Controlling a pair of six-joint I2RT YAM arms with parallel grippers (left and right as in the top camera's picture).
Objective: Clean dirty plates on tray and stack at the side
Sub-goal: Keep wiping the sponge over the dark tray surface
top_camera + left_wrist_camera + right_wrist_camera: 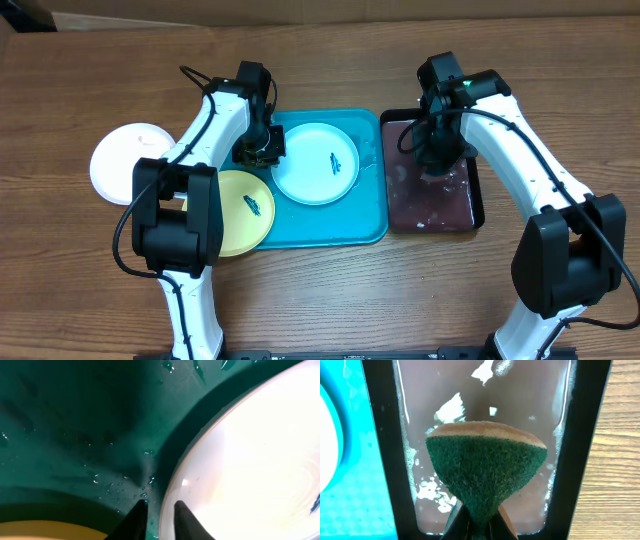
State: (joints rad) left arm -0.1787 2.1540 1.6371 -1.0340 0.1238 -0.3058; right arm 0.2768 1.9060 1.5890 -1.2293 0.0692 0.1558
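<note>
A pale blue plate (315,163) with a dark smear lies on the turquoise tray (365,225). A yellow-green plate (245,210), also smeared, overlaps the tray's left rim. A white plate (130,163) rests on the table to the left. My left gripper (258,150) is low at the pale blue plate's left edge. In the left wrist view its jaws (161,510) stand narrowly open astride the plate's (250,460) rim, one fingertip (137,522) over the wet tray (75,435). My right gripper (480,520) is shut on a green sponge (485,470).
A black tray (478,200) of brownish, foamy liquid sits right of the turquoise tray, and the sponge hangs over it (380,435). The yellow-green plate (50,530) shows at the bottom left of the left wrist view. Bare wooden table surrounds both trays.
</note>
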